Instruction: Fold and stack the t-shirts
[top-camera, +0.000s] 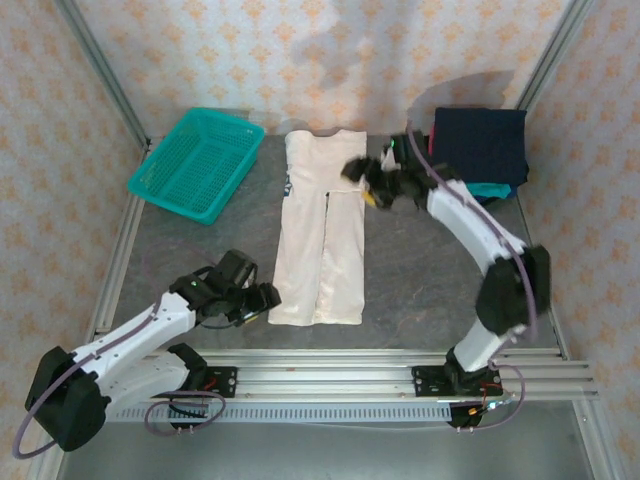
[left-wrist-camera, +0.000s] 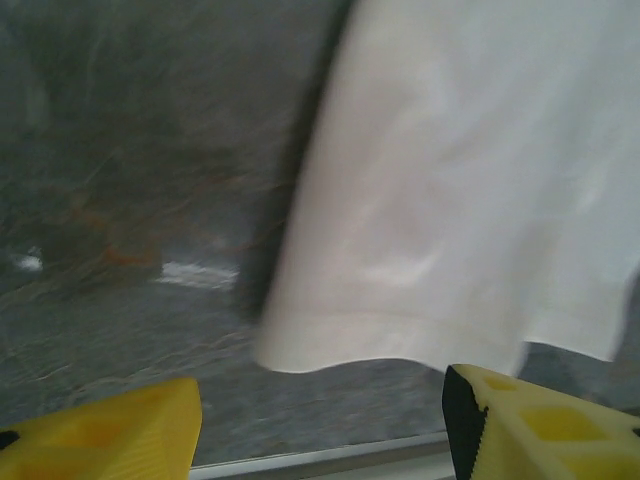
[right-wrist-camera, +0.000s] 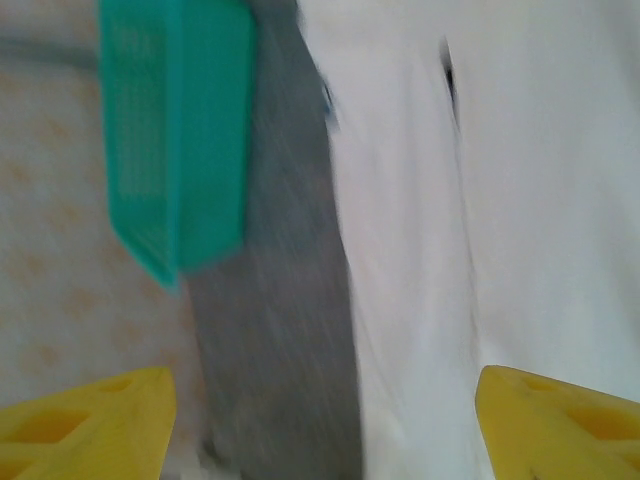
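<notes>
While the white t-shirt (top-camera: 318, 235) lies as a long narrow strip down the middle of the frame, the step in hand looks like the crosswise fold, hem toward collar. Lowest in the frame, the left gripper (top-camera: 264, 297) sits just beside the hem's lower-left corner, jaws wide and empty. Its wrist view shows the hem just ahead of the yellow fingertips (left-wrist-camera: 110, 435). To do this well, it should slide one finger under all the layers at that corner and pinch squarely, so the strip lifts without splaying. Higher up, the right gripper (top-camera: 362, 172) hovers at the strip's right edge near the collar, jaws likewise wide, holding nothing. Beyond, the teal basket (top-camera: 197, 160) stands at upper left, apart from the cloth. The stack of folded tees (top-camera: 480, 140), navy on top, sits at upper right, close enough that the right arm could brush it.
</notes>
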